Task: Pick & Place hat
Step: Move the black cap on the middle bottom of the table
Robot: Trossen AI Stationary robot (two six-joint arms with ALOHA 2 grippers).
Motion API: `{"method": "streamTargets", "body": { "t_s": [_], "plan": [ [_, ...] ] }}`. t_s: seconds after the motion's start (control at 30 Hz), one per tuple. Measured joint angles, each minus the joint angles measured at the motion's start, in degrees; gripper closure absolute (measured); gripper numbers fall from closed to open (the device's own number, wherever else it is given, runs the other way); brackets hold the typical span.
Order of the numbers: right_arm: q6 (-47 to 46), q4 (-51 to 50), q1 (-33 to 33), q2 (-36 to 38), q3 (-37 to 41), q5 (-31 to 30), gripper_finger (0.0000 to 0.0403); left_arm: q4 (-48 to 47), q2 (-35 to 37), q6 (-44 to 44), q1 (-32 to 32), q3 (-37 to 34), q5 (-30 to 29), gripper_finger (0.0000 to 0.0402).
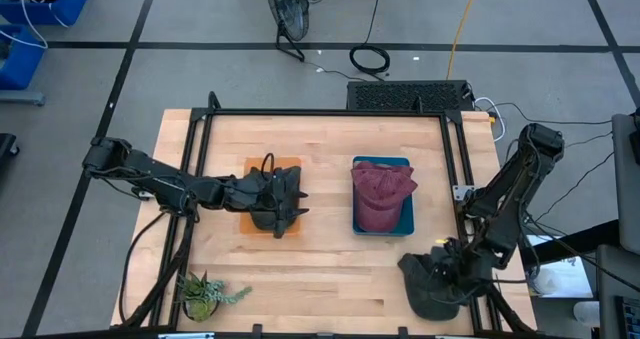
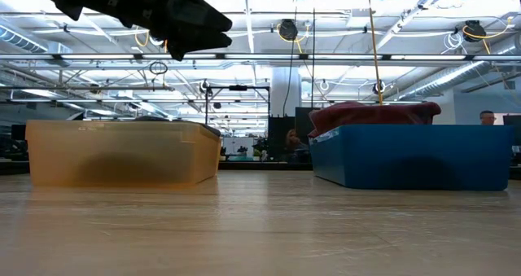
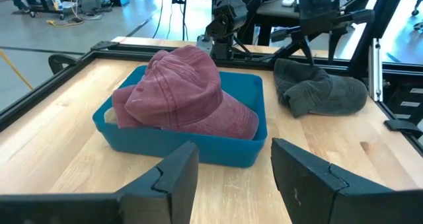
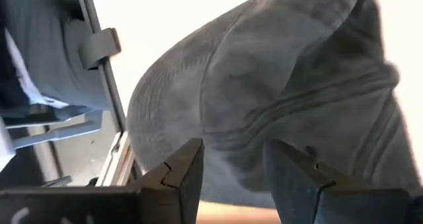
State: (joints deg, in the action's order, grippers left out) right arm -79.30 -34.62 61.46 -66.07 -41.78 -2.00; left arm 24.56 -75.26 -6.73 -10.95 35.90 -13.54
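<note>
Your right gripper (image 4: 231, 174), jaws parted and empty, is hanging just over the grey hat (image 1: 432, 284) lying at the tabletop's near right corner.

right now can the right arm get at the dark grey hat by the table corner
Probably yes. The right tool hangs open just above the dark grey hat, with nothing between them, and the hat lies in the open on the table. The left tool is over the orange bin, well clear.
</note>
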Motion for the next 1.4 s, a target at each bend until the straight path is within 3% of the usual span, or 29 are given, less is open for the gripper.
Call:
{"method": "streamTargets", "body": {
  "t_s": [0.3, 0.83, 1.2, 1.4],
  "plan": [
    [4.56, 7.56, 0.33, -2.13, 1.84, -2.4, 0.0261, -0.96, 0.0, 0.39, -0.01, 0.0, -0.01, 0.0211],
    [3.36, 4.96, 0.65, -2.45, 1.95, -0.77, 0.0261, -2.42, 0.0, 0.39, 0.36, 0.0, -0.07, 0.0211],
    [3.03, 9.58, 0.86, -9.76, 1.88, 2.16, 0.0262, -3.39, 0.0, 0.24, -0.09, 0.0, -0.12, 0.0211],
    [2.01, 10.96, 0.86, -10.15, 1.88, 2.14, 0.0303, -3.39, 0.0, 0.45, -0.06, 0.0, -0.13, 0.0211]
  ]
}}
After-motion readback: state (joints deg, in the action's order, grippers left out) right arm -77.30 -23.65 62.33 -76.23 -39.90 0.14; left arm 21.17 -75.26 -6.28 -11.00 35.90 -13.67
